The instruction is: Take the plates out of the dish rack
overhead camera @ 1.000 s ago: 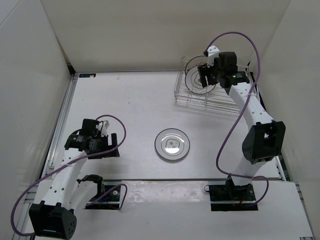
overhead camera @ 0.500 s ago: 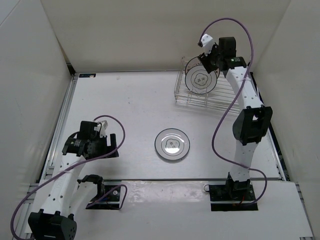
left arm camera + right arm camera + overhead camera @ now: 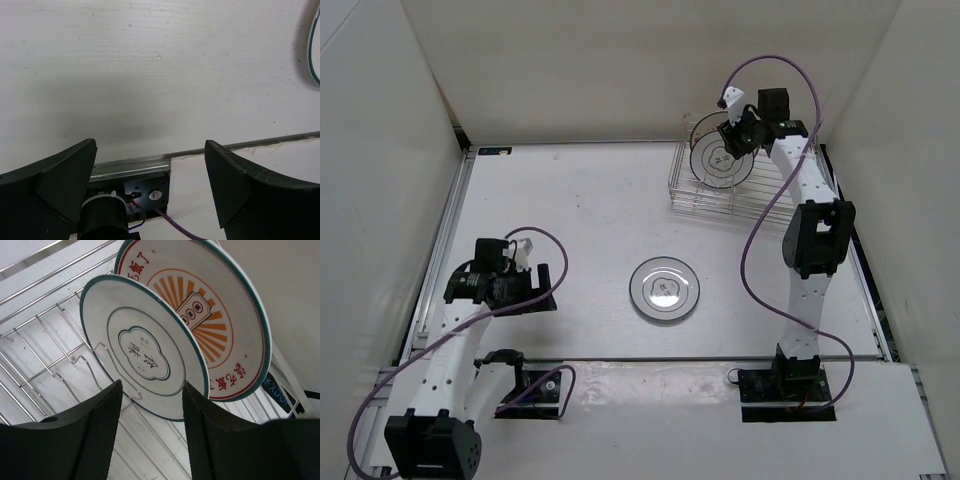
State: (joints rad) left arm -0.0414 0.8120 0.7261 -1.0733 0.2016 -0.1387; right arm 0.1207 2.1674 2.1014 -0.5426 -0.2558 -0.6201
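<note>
Plates: two upright in one dish rack, one flat on table; left claw, right claw agape.

Thin, shiny metal wire forms the dish rack. The white plate and orange-patterned plate look glossy, glazed. The right gripper's fingers are matt black, finely textured. The table is matt white.

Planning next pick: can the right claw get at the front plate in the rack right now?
Likely yes. The right claw hangs open right at the front plate, its rim not yet between the fingers, nothing in the way. The orange plate stands close behind, so clearance there looks tight.
</note>
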